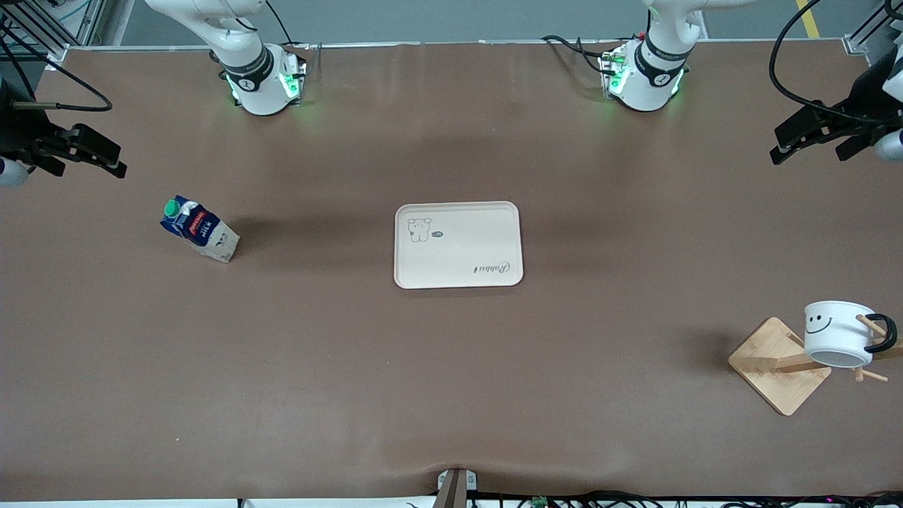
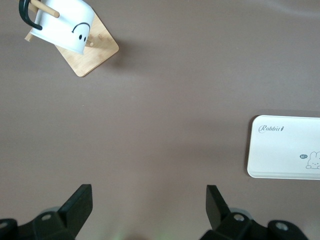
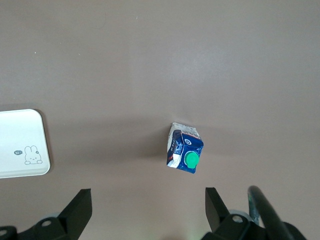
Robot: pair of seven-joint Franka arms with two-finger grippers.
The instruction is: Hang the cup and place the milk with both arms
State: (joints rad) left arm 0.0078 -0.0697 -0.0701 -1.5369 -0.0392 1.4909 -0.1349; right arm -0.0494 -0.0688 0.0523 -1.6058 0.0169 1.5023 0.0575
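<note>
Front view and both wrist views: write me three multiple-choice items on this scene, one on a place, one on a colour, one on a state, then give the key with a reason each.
1. Where is the cup?
A. On the tray
B. On a peg of the wooden rack, toward the left arm's end of the table
C. Beside the milk

2. What colour is the cap of the milk?
A. Green
B. Red
C. Yellow

3. How do the two end effectors stand?
A. Both shut on something
B. One holds the milk
C. Both open and holding nothing

Key:
1 B: the cup's black handle loops over a rack peg, apart from the tray.
2 A: the right wrist view shows a round green cap on the carton.
3 C: the left end effector and right end effector show spread fingers over bare table.
</note>
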